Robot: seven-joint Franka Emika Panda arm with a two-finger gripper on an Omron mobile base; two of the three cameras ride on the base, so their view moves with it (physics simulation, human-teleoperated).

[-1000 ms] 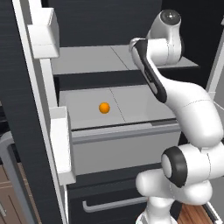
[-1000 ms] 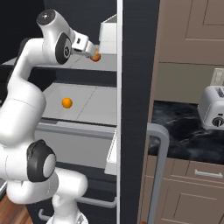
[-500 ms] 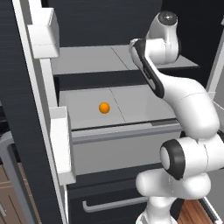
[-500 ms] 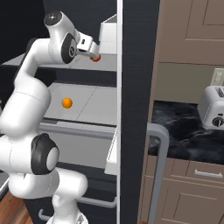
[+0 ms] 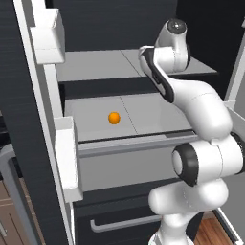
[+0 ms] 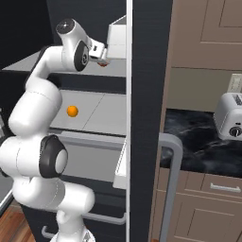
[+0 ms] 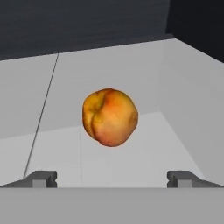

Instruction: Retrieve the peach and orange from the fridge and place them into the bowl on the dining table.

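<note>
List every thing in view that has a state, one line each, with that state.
fridge: doors open, grey shelves exposed
peach: on the upper shelf, ahead of the gripper, not gripped
orange: resting on the lower shelf, untouched
gripper: open, fingertips spread wide short of the peach
lower fridge drawer: shut
toaster: upright on the dark counter

Peach (image 7: 110,117) on upper fridge (image 5: 95,67) shelf, orange (image 5: 114,117) below.

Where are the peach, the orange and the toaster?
peach (image 7: 110,117), hand view, middle of its skin.
orange (image 5: 114,118), left base view, its centre.
toaster (image 6: 230,116), right base view, its front face.
</note>
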